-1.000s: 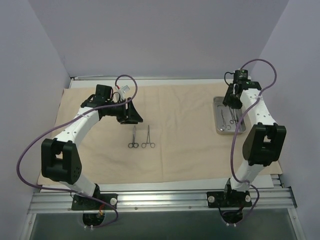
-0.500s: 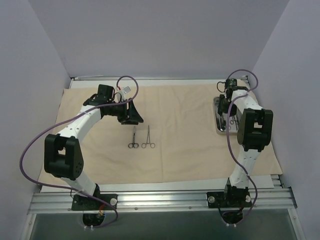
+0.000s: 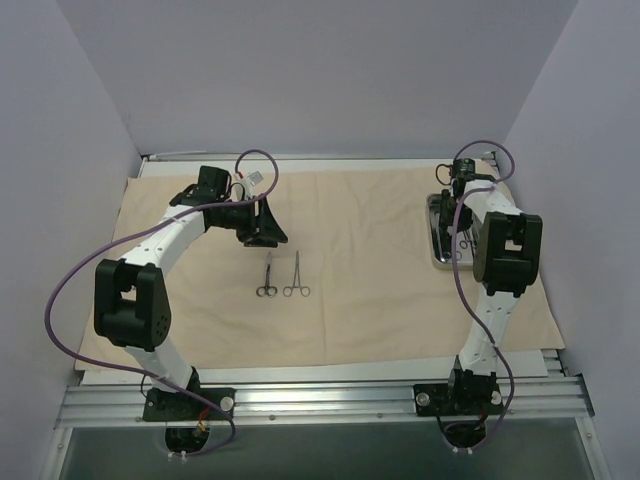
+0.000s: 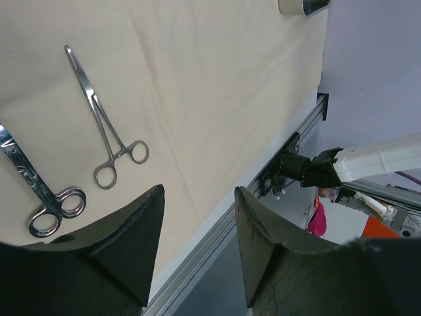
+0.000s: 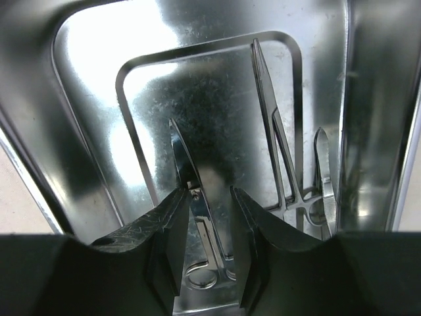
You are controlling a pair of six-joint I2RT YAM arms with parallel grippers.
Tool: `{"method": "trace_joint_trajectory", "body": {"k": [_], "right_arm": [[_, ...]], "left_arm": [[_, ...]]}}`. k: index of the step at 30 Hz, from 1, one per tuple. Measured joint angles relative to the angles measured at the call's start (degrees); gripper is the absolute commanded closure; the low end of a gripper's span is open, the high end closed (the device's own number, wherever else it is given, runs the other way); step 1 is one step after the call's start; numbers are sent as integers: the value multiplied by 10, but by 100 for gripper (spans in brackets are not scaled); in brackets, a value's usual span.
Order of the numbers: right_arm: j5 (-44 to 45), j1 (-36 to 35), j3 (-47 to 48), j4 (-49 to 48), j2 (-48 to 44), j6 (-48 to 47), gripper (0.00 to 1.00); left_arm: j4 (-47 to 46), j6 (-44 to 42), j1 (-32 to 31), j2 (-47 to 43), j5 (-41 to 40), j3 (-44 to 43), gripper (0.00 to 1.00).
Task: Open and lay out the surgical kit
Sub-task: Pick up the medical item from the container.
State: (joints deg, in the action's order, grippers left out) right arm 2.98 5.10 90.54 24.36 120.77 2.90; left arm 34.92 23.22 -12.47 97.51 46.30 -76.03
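Observation:
The beige cloth wrap [image 3: 380, 300] lies spread flat on the table. Silver scissors [image 3: 267, 276] and ring-handled forceps [image 3: 297, 276] lie side by side on it; both also show in the left wrist view, the scissors [image 4: 39, 197] and the forceps [image 4: 105, 125]. My left gripper [image 3: 264, 238] hangs just behind them, open and empty [image 4: 197, 197]. The steel tray [image 3: 437, 238] sits at the right. My right gripper [image 5: 209, 194] is down inside the tray [image 5: 92, 99], open, straddling a pair of scissors [image 5: 181, 158]. Forceps [image 5: 276, 138] and tweezers [image 5: 325, 178] lie beside them.
A metal rail [image 3: 320, 395] carrying both arm bases runs along the near table edge. Grey walls close in the left, back and right. The tray's corner [image 4: 302, 5] shows at the top of the left wrist view.
My right arm has folded upright and its gripper has come down into the tray over the scissors. My left arm's elbow has shifted; its gripper has barely moved.

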Motion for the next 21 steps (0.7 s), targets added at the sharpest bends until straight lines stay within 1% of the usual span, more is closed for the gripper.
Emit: {"method": "trace_joint_trajectory", "body": {"k": [5, 14, 16, 18, 21], "right_arm": [[-3, 0, 19, -5, 17, 0, 73], [-4, -5, 40, -13, 37, 0, 75], [-4, -6, 41, -13, 38, 0, 82], [-5, -6, 43, -12, 39, 1, 86], [-9, -6, 53, -9, 45, 1, 97]], "left_arm": [[0, -1, 3, 5, 4, -2, 44], [5, -3, 7, 10, 7, -9, 44], [5, -4, 7, 10, 7, -9, 44], [6, -4, 9, 10, 7, -9, 44], [7, -4, 10, 10, 8, -9, 44]]}}
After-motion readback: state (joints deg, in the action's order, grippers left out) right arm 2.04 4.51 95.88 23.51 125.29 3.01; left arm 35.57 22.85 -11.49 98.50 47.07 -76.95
